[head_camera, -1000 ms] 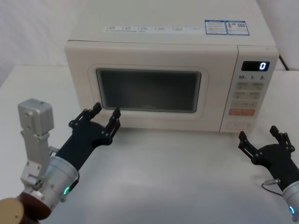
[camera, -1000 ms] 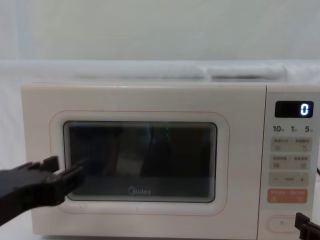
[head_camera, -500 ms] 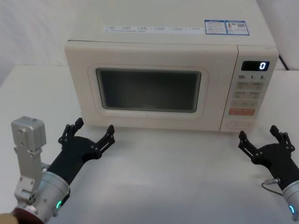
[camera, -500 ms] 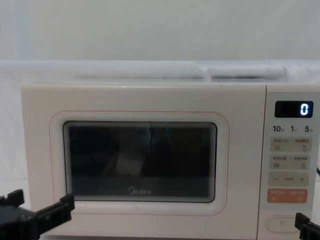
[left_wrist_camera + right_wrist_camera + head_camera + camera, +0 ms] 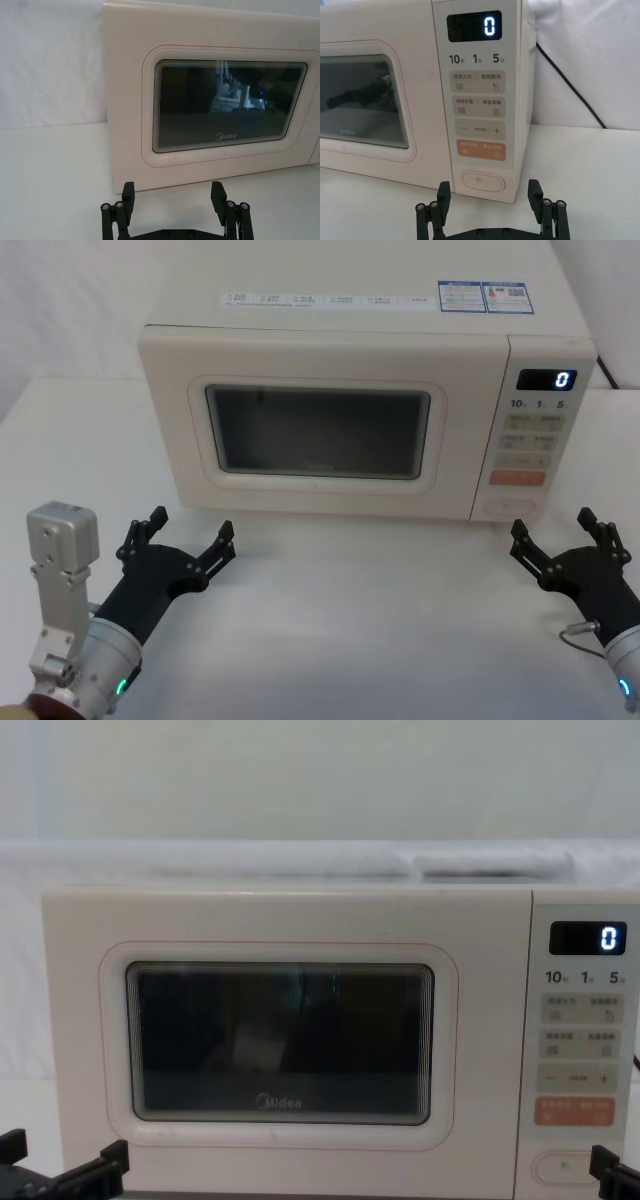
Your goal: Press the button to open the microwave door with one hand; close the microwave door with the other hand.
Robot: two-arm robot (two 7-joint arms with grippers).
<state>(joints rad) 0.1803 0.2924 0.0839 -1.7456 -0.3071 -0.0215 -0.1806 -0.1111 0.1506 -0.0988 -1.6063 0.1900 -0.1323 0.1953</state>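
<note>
You had the microwave [image 5: 360, 410] standing toward the far edge of the white bench [image 5: 370, 640], with a broad bare stretch of bench between its front face and the near edge. The microwave door [image 5: 320, 430] sat flush with the cabinet, shut, its dark window facing you, and no gap showed along its edge in the chest view. The button [image 5: 482, 181] lay at the bottom of the control panel, at the microwave's right front corner, under the orange key [image 5: 481, 149]; the display [image 5: 546, 381] read 0. Your left tool [image 5: 178, 538] hung over the bench near the near left corner, in front of the door's left lower corner and apart from it, fingers spread wide and holding nothing. In the left wrist view its two fingertips [image 5: 128, 191] stood well apart with the door's lower edge beyond them. Your right tool [image 5: 565, 535] hung near the near right corner, just in front of the button without touching it, also spread wide and empty. A black cable [image 5: 570, 86] ran down behind the microwave's right side.
</note>
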